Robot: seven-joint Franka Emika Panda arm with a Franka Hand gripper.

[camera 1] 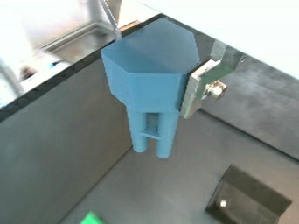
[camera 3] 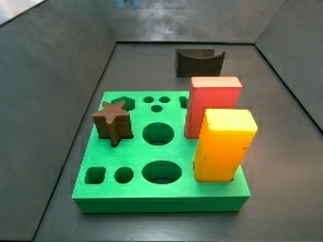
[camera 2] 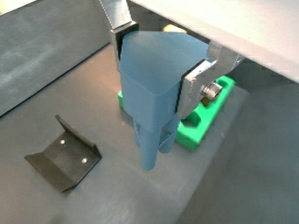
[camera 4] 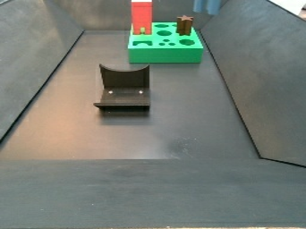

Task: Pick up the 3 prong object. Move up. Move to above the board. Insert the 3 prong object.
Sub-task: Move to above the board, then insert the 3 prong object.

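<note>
— Dark matte floor [camera 2: 70, 87], and the gripper [camera 2: 163, 54]?
— High over the floor beside the green board [camera 2: 208, 118], silver fingers [camera 1: 198, 86] pinching the smooth steel-blue 3 prong object [camera 1: 149, 79] by its blocky head, thin prongs down.

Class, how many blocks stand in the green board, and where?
3, in a side view: a brown star block at the board's left edge, a red block on the right, a yellow block in front of it. The pincer holds the 3 prong object aloft.
</note>
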